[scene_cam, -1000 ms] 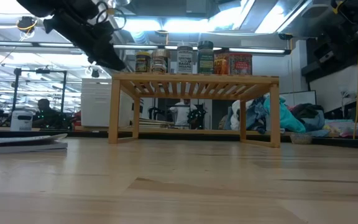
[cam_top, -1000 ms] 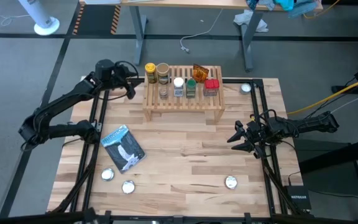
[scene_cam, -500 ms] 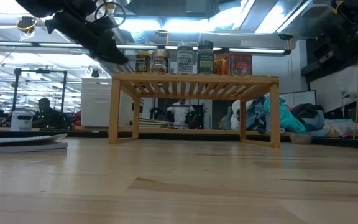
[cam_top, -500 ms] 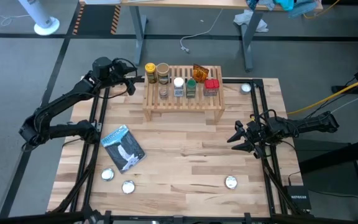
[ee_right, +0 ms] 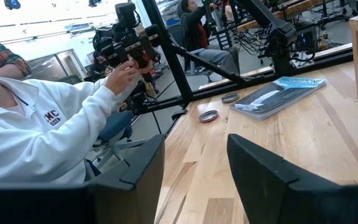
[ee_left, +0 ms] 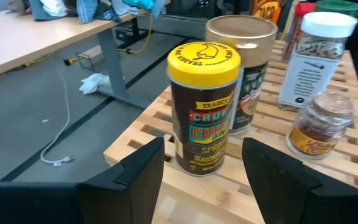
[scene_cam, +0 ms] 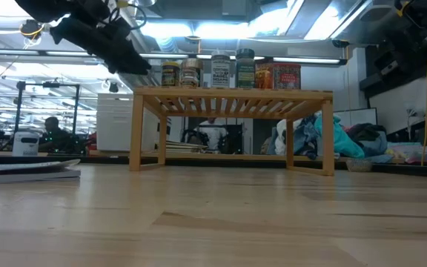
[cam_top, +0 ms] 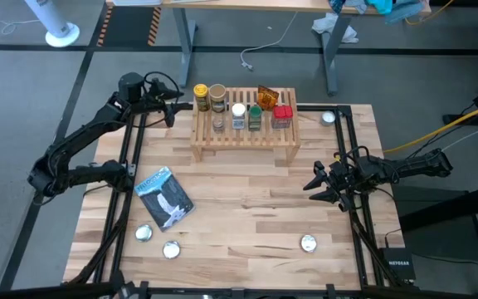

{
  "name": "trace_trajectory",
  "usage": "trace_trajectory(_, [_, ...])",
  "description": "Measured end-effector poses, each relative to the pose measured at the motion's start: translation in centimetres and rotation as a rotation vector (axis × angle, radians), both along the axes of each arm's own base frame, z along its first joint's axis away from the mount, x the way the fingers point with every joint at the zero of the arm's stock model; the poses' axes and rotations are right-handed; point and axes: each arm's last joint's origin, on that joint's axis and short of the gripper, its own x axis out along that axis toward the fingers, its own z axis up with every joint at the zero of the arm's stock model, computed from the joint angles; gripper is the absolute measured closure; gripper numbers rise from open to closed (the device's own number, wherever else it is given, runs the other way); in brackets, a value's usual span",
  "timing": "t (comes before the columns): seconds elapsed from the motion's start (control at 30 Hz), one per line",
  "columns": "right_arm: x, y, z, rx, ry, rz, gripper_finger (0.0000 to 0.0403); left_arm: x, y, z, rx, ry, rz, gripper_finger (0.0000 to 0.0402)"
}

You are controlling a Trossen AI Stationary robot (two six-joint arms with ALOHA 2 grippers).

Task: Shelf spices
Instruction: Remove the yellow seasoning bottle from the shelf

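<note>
Here, all seven spices are seen already lined up on the shelf (cam_top: 245, 133), which stands at the table's far edge. The left gripper (cam_top: 171, 110) hangs just off the shelf's left end, fingers parted and empty, with the upright yellow-lidded jar (ee_left: 202, 106) straight ahead between them and nearest of all. "TRADER" can be read on its lid; the label's other words are only partly legible. The tan-lidded jar (ee_left: 241, 71) stands just behind it. The right gripper (cam_top: 322, 185), well apart near the table's right edge, is likewise held parted around nothing.
</note>
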Motion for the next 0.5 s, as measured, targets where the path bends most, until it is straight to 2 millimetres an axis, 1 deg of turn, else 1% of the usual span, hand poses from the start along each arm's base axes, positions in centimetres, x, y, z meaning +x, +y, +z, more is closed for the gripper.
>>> trace_trajectory(0.1, [0.0,0.0,0.0,0.0,0.0,0.0,0.0221,0.06,0.08,-0.13,-0.009,0.001,-0.005,0.019])
trace_trajectory(0.17, [0.0,0.0,0.0,0.0,0.0,0.0,0.0221,0.14,0.19,-0.28,-0.024,0.0,-0.005,0.0181])
trace_trajectory(0.33, [0.0,0.0,0.0,0.0,0.0,0.0,0.0221,0.16,0.66,-0.72,-0.042,0.01,0.004,0.0129])
trace_trajectory(0.5, [0.0,0.0,0.0,0.0,0.0,0.001,0.0221,0.15,0.73,-0.63,-0.005,0.016,-0.014,0.0087])
